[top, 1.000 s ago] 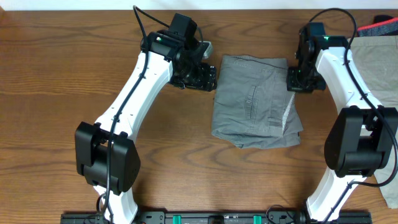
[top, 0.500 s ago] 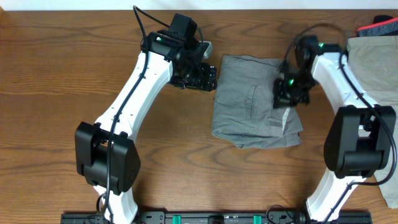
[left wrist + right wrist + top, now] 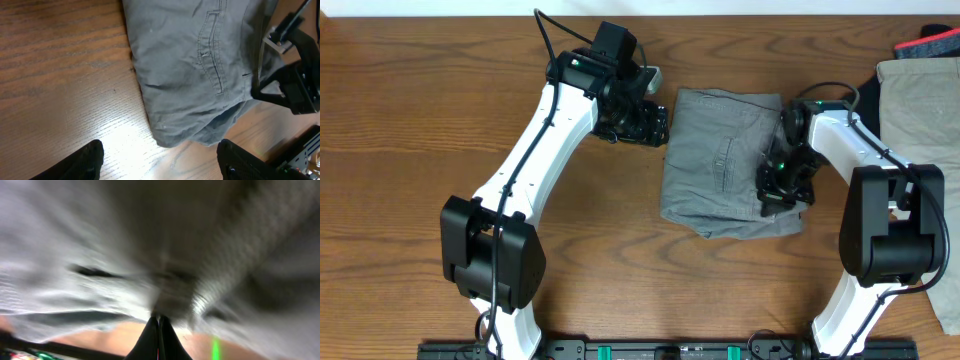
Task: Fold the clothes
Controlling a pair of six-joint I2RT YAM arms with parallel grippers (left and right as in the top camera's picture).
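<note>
Right pincer (image 3: 776, 192) slid down onto folded grey woven shorts (image 3: 718, 165).

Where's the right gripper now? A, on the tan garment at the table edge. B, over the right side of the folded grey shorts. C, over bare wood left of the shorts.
B: in the overhead view, the right gripper sits over the right part of the grey shorts.
</note>
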